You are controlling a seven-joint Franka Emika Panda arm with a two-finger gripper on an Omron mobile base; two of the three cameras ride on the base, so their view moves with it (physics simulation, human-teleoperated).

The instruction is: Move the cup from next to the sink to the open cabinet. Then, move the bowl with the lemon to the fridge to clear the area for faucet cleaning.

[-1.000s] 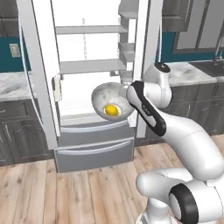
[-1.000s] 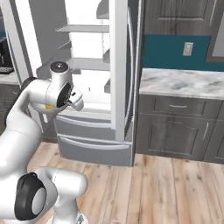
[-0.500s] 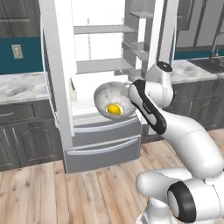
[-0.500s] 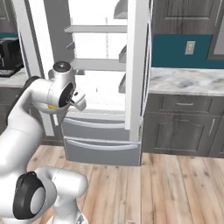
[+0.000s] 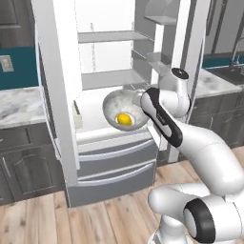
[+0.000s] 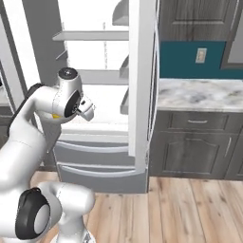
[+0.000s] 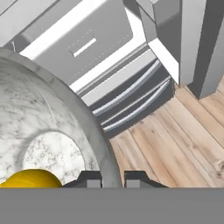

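Note:
My gripper is shut on the rim of the pale mottled bowl, holding it in front of the open fridge at the height of its lower shelf. The yellow lemon lies inside the bowl. In the hand view the bowl spreads across the left side, the lemon sits at the bottom edge, and the rim passes between my fingertips. The fridge's base drawers lie beyond the rim. From the right base view the gripper faces the fridge interior. The cup and the open cabinet are out of view.
The fridge doors stand open on both sides. White shelves and door bins line the inside. Marble counters over dark lower cabinets flank the fridge. Wood floor lies below.
The whole scene has shifted, so the base has driven; the fridge now looks larger and nearer. The bowl with the lemon stays held in the gripper.

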